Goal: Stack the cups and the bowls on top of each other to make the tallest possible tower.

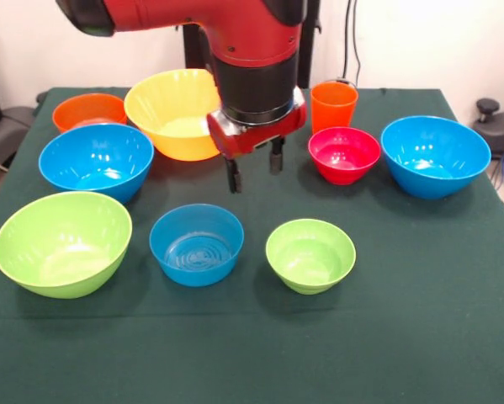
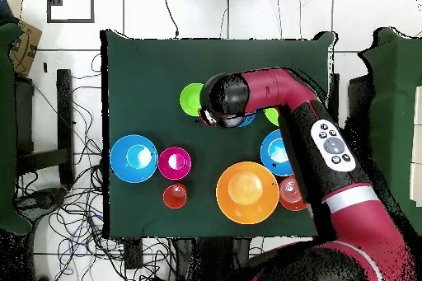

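Observation:
My gripper (image 1: 254, 171) hangs open and empty above the table, just behind the small blue bowl (image 1: 196, 244). All the bowls stand apart, none stacked: the largest yellow bowl (image 1: 174, 114), an orange bowl (image 1: 89, 110), a large blue bowl (image 1: 96, 160), a large lime green bowl (image 1: 63, 242), a small green bowl (image 1: 310, 255), a red-pink bowl (image 1: 344, 154) and two more blue bowls (image 1: 435, 156). The orange cup (image 1: 334, 105) stands upright behind the red-pink bowl. No yellow-green cup and no tower show. In the overhead view the arm (image 2: 280, 96) hides the gripper.
The table has a dark green cloth (image 1: 403, 337) with bare room along its front. In the overhead view the small green bowl (image 2: 190, 98), red-pink bowl (image 2: 174, 162) and orange cup (image 2: 175, 197) lie left of the arm. Cables lie on the floor around the table.

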Controlling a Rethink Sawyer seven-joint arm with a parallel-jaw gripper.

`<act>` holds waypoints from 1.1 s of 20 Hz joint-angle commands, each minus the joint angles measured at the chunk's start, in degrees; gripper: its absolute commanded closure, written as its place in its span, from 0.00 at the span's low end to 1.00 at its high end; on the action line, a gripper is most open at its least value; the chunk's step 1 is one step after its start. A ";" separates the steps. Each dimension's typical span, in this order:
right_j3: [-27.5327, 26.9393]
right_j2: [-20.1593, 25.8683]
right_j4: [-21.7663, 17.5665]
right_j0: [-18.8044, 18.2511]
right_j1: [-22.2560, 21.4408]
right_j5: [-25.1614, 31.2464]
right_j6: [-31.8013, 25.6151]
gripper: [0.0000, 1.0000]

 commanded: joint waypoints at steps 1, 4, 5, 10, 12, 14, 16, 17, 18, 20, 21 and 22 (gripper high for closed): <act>1.42 0.10 -4.96 -0.55 3.54 5.08 -21.54 0.00; 0.83 -0.36 -5.57 -0.01 3.99 4.36 -21.61 0.00; 0.84 -0.61 -5.82 0.10 3.94 3.98 -21.31 0.00; 0.70 -0.93 -5.79 0.18 4.91 0.84 -18.20 0.00; 0.50 -1.18 -5.94 0.50 5.94 -1.23 -15.98 0.00; 0.07 -1.31 -6.50 0.88 7.13 -3.09 -14.82 0.00; -0.13 -1.59 -7.12 1.26 7.68 -4.08 -13.98 0.00; -0.36 -1.80 -7.42 1.41 7.76 -3.94 -13.88 0.00; -0.49 -1.78 -7.69 1.38 7.84 -4.17 -13.94 0.00; 0.10 -2.12 -9.40 1.01 7.35 -5.34 -14.11 0.00; 0.34 -2.27 -10.38 0.93 7.10 -6.15 -14.03 0.00; 0.44 -2.44 -11.01 0.94 6.75 -6.54 -13.69 0.00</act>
